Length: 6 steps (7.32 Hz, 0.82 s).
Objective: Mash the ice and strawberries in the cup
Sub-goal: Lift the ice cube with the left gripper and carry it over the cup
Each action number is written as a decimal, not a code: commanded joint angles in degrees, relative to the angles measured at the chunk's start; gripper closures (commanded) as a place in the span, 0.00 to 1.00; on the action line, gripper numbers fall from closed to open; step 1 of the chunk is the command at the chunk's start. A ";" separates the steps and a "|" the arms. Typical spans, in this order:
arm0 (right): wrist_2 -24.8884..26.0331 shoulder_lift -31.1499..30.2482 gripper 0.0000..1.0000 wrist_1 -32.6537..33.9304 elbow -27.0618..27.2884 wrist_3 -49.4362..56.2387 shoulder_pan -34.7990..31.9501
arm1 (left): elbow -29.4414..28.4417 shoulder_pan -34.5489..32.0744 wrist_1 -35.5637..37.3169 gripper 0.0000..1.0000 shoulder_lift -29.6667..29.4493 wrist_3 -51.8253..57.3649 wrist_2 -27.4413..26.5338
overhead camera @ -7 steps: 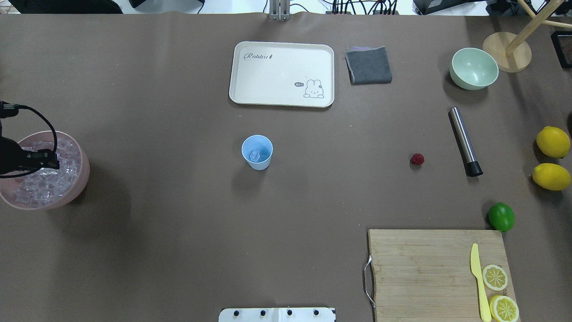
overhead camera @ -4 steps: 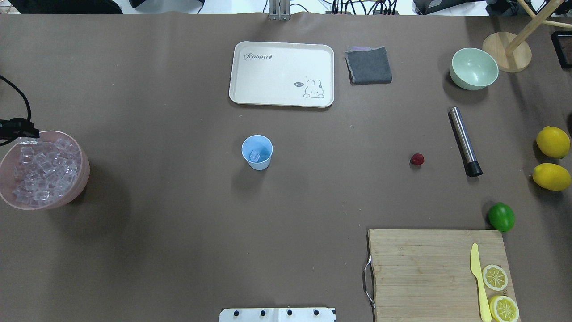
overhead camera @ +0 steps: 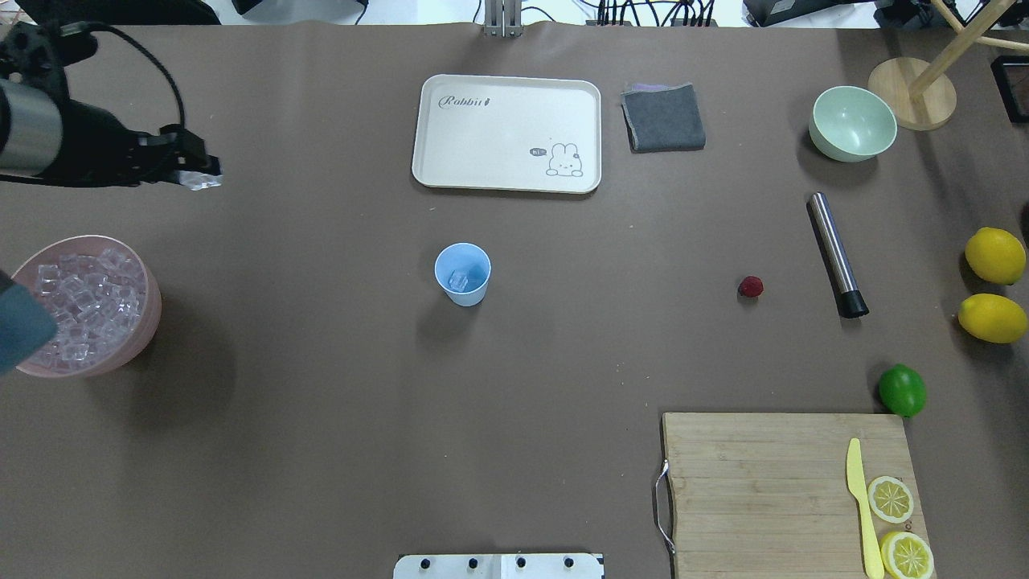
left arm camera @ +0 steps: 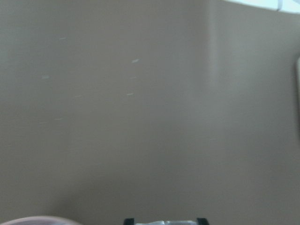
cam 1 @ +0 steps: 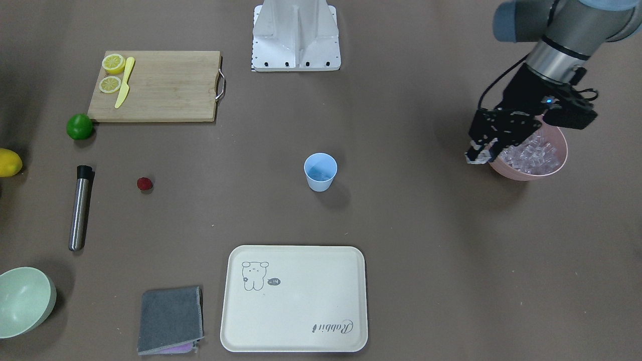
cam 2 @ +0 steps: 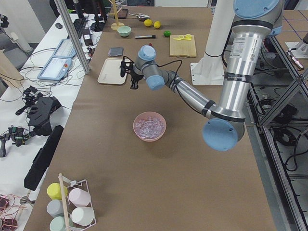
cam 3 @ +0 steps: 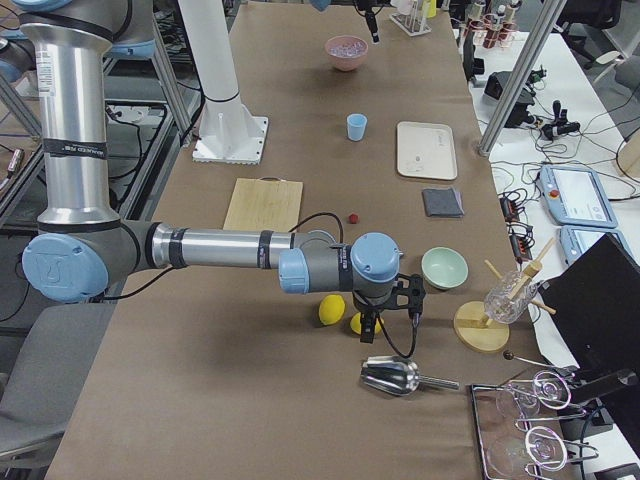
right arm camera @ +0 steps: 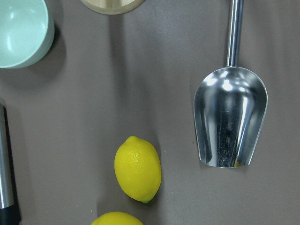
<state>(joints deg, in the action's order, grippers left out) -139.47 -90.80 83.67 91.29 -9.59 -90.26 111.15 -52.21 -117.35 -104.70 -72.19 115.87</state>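
Ice (overhead camera: 84,310) is showing as small clear, glassy cubes, heaped in the pink bowl (overhead camera: 154,308) at the table's left end. One piece is lying at the bottom of the cup (overhead camera: 462,274). Light blue, tapered and handleless, the cup is standing upright mid-table, near the tray (overhead camera: 506,133) on the robot's side of it. Small and dark red, the strawberry (overhead camera: 751,286) is lying on bare table well to the cup's right, near the steel rod (overhead camera: 836,253) but apart from it.

The left gripper (overhead camera: 198,171) is hanging in the air near the bowl, on its cup side, apart from the rim. Its fingers are drawn close, pinching a single cube (overhead camera: 206,182) between the tips. A glassy glint is showing between them at the bottom edge of the left wrist view.

The right gripper (cam 3: 372,322) is hovering over the lemons (right arm camera: 138,168), beside a steel scoop (right arm camera: 229,122), at the table's right end. It is showing only in the side view, and its fingers are wide open.
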 commanded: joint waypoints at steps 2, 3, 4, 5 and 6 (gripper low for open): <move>0.08 -0.26 0.00 0.09 -0.14 -0.60 0.00 | -2.76 15.86 12.10 1.00 -16.11 -5.86 -14.74; 0.16 -0.26 0.00 0.09 -0.14 -0.69 0.00 | -5.57 19.30 11.97 1.00 -18.33 -5.94 -19.32; 0.16 -0.17 0.00 0.17 -0.14 -0.69 0.00 | -7.59 21.51 11.79 1.00 -19.65 -5.94 -21.54; -0.01 -0.17 0.00 0.09 -0.06 -1.12 0.00 | -8.57 22.93 10.92 1.00 -19.58 -5.94 -22.52; -0.10 -0.08 0.00 0.09 -0.06 -1.30 0.00 | -9.89 24.77 9.52 1.00 -19.67 -6.55 -24.35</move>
<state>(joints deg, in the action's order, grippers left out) -139.45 -90.95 83.78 91.19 -10.62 -90.27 102.92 -29.74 -106.54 -124.02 -78.27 93.71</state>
